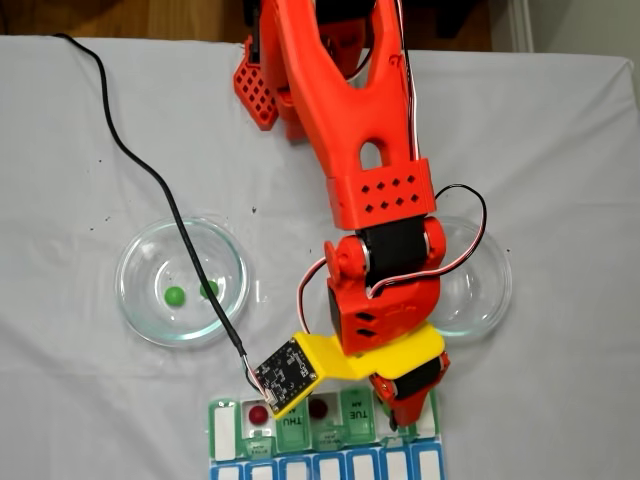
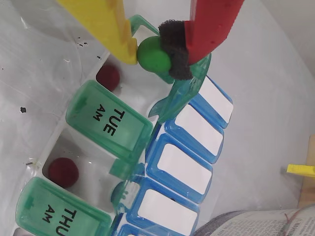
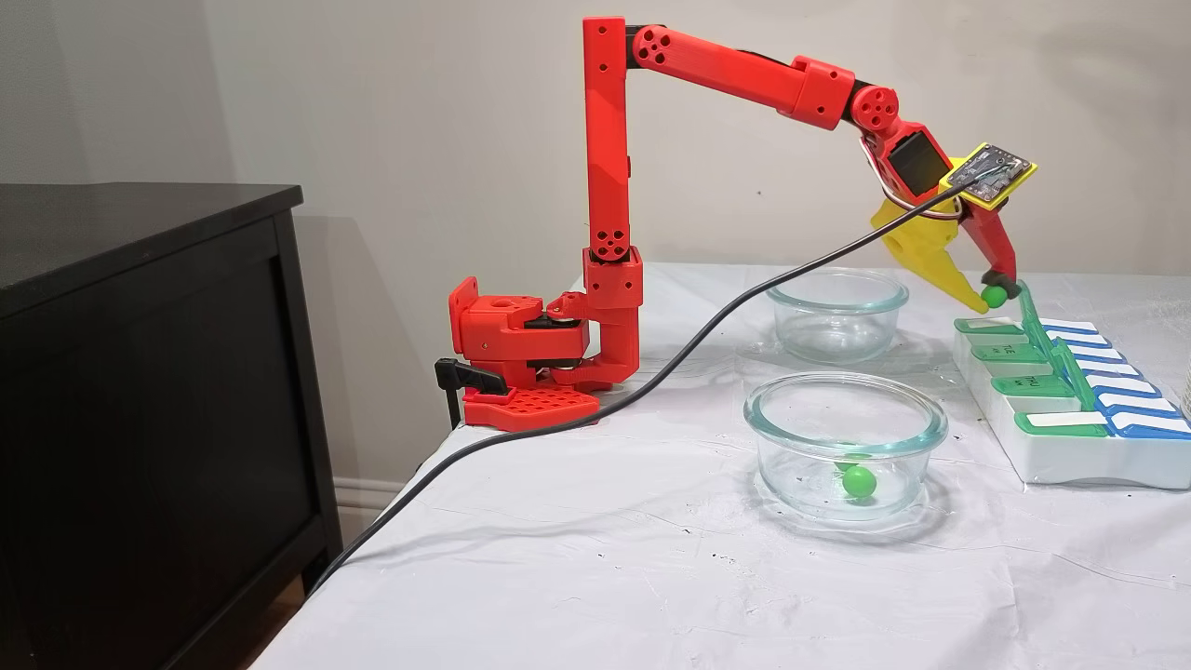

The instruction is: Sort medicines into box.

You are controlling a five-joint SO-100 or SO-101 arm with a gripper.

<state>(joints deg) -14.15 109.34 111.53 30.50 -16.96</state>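
Desk (image 3: 595, 558): it wore a white cloth and carried everything; the arm's base stood at the far edge in the top-down fixed view.
Arm (image 3: 726, 70): it reached from that base across to the near edge, its wrist pitched down over the box.
Box (image 1: 228, 428): it lay flat at the desk's near edge in the top-down fixed view, green AM row toward the arm, blue row (image 2: 187, 172) outermost; the TUE lid (image 2: 110, 120) and THU lid (image 2: 59, 216) were down, as were the two white-labelled end lids; the other three stood open.
Dishes: one glass dish (image 1: 130, 290) held two green balls (image 1: 175, 296); the other dish (image 1: 490, 300), partly under the arm, looked empty.
Tool (image 2: 155, 51): it was clamped on a green ball (image 2: 152, 55), yellow finger on one side and the red finger's black pad (image 2: 174, 46) on the other, poised above the box's end cells beside a raised green lid (image 2: 184, 88).
Red balls: one lay in the open cell (image 2: 62, 172) between the TUE and THU lids, another (image 2: 109, 76) in the cell beyond TUE.
Step in hand: likely dropping the green ball into an open cell.
Doing it well: I would centre the ball over the white cell, not over the lid's edge or the blue row, and lower it close before parting the fingers, since a glossy ball would bounce or roll out.
Risk: the red finger sat near the upright lid and could knock it shut.
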